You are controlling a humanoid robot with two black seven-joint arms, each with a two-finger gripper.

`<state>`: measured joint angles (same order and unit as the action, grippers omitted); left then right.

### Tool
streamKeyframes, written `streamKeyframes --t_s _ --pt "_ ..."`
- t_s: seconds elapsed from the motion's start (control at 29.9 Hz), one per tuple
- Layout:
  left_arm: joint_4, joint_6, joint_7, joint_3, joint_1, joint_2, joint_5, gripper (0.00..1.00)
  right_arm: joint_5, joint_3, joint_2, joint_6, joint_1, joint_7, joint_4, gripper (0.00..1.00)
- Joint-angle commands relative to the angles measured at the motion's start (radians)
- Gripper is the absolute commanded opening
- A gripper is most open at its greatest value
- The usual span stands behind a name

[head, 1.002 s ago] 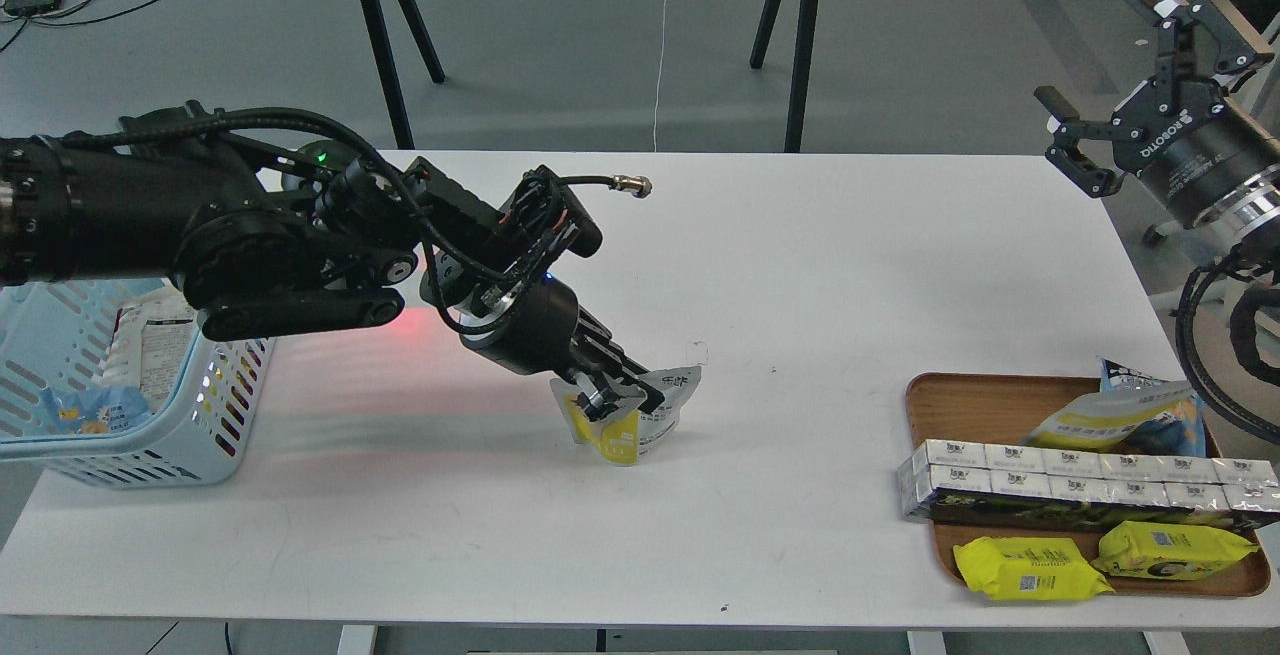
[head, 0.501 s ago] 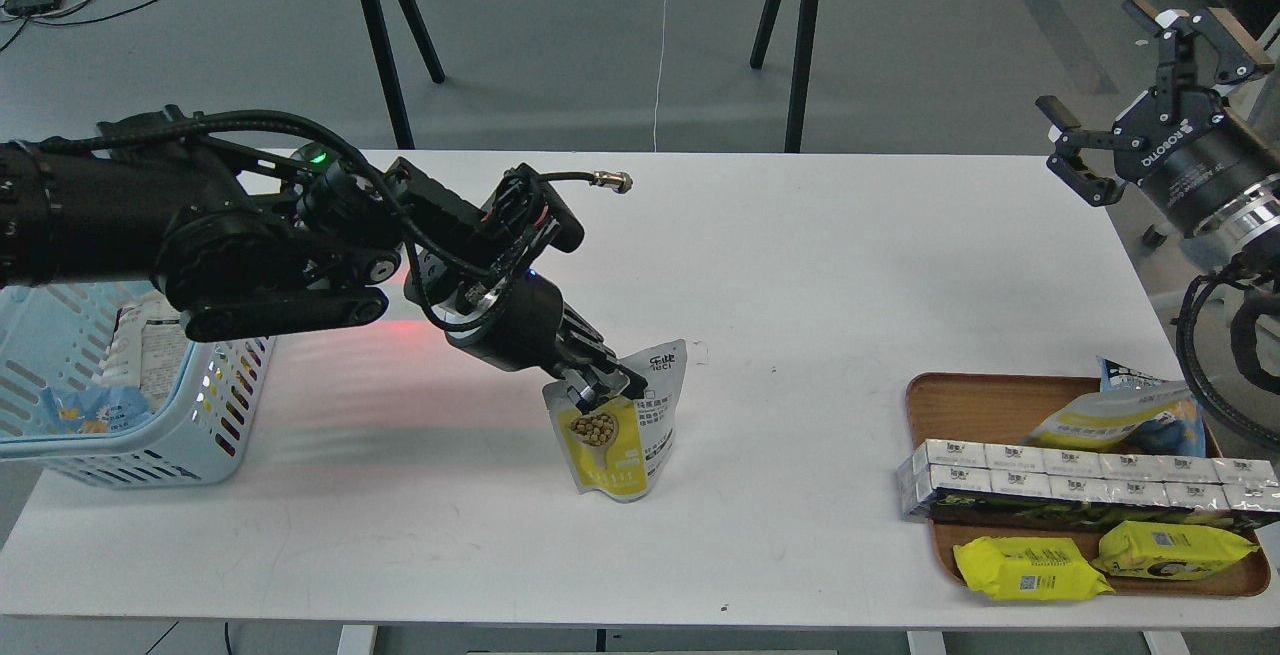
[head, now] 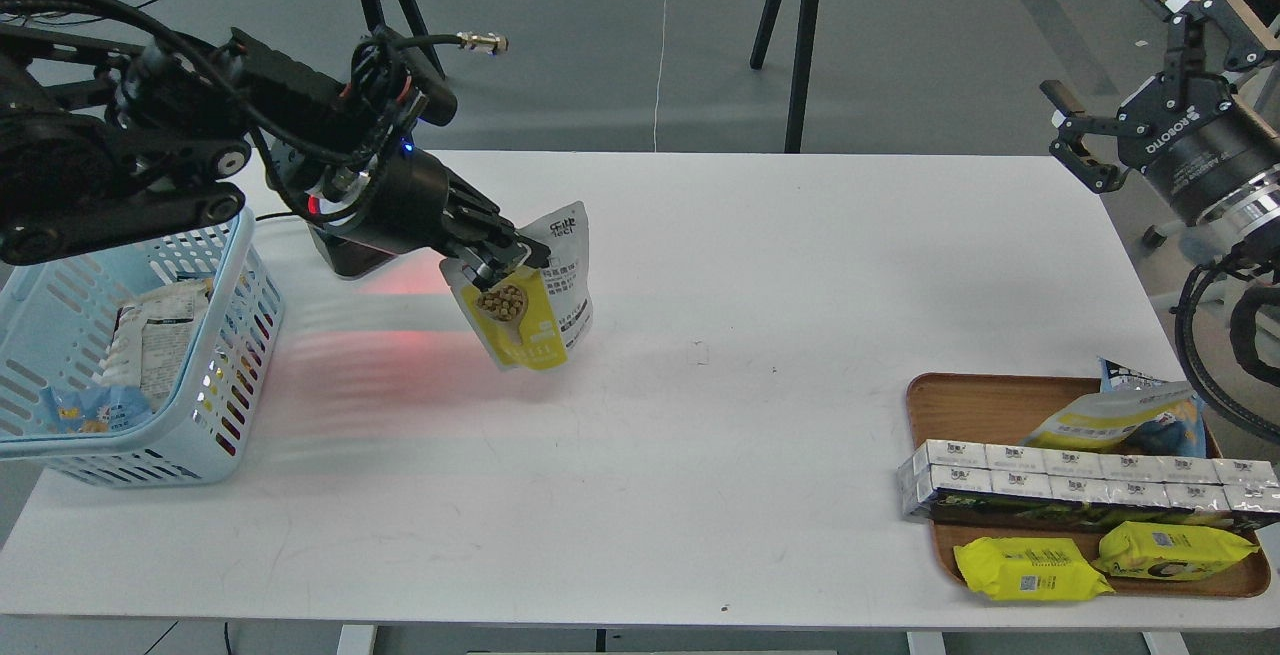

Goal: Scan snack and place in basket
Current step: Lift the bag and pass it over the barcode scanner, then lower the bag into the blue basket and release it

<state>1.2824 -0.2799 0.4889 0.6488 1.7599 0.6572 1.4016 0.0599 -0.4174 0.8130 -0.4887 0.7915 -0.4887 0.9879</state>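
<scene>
Left tool (head: 500,260) grips snack (head: 535,305) (text unreadable).

My single head view looks forward and down across the white worktop (head: 760,265), arms entering from both sides.

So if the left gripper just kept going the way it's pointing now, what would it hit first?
The left gripper, shut on the snack, points right and downward, so the pouch's bottom would probably meet the bare white table first; depth is unclear.

You are looking at a glossy yellow-and-grey foil pouch (head: 532,301), a slotted light blue plastic basket (head: 232,335), a smooth brown wooden tray (head: 975,405) and a matt white bench (head: 760,265).
</scene>
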Motion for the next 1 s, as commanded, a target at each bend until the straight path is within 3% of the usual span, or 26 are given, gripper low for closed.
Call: streamKeyframes --t_s 0.0,0.43,0.97 --pt "-0.014 0.004 0.0 0.0 0.026 0.041 0.046 0.0 0.0 -0.001 0.0 0.0 0.0 0.0 0.0 0.99" --pt "-0.074 0.002 0.0 0.003 0.027 0.1 0.112 0.0 0.0 -0.012 -0.003 0.0 -0.002 0.0 0.0 0.99" --pt "-0.048 -0.087 0.0 -0.038 0.185 0.522 0.159 0.0 0.001 -0.015 -0.003 0.0 -0.003 0.0 -0.006 0.99"
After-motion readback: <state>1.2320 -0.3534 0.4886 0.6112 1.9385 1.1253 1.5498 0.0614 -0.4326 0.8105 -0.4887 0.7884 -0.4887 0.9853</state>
